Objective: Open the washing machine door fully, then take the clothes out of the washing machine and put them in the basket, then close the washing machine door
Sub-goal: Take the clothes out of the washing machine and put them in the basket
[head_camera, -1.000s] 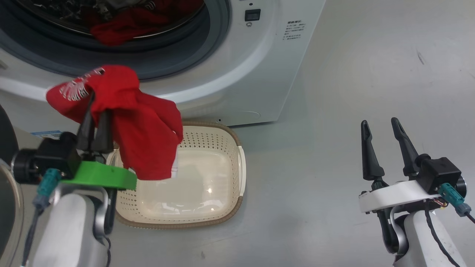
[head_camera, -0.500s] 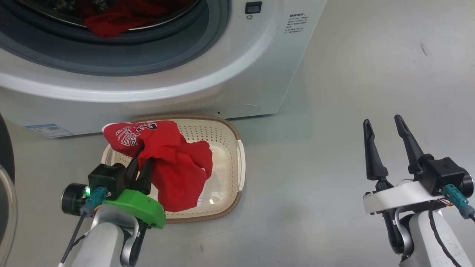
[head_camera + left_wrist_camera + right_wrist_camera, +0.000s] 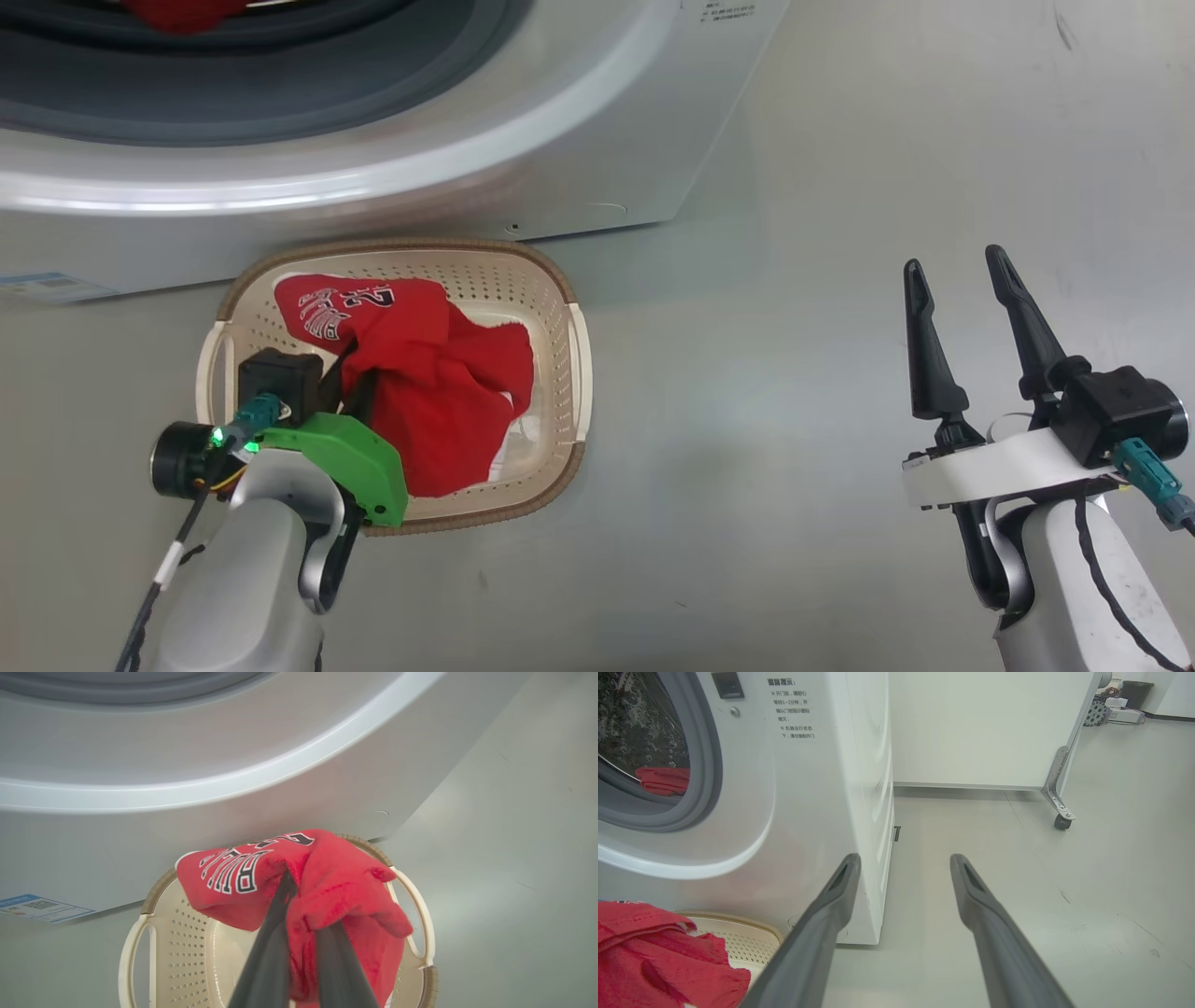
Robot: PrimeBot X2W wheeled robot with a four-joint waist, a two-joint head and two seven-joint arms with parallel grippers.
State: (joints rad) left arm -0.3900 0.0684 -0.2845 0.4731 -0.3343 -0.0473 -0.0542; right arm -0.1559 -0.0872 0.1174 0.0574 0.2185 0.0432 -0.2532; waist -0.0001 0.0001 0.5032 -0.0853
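- The left gripper (image 3: 358, 377) is seen at the lower left of the head view, over the basket (image 3: 563, 301). Its two dark fingers are drawn narrow and are clamped on a fold of the clothes (image 3: 439, 411).
- The clothes (bright red, with white lettering turned up towards the camera) are draped over the fingertips of that gripper. Their lower part hangs inside the basket walls, and a small white part is shown at the lower edge. Whether the fabric rests on the basket bottom cannot be told.
- In the left wrist view the red fabric is bunched between and around the two fingers, and the lettered flap is spread to the left above the brown braided rim.
- The basket is set on the grey floor (image 3: 794, 392), just in front of the washing machine (image 3: 597, 112) and near its lower right corner. A blue sticker (image 3: 39, 907) is found low on the machine's front, to the left.
- The right gripper (image 3: 952, 259) is held at the lower right of the head view, well apart from the basket. Its fingers are spread wide and nothing is held between them.
- In the right wrist view the grey rubber ring (image 3: 709, 765) and the steel drum (image 3: 640, 728) are shown, and a further red piece of fabric (image 3: 663, 780) is seen lying at the drum's mouth.
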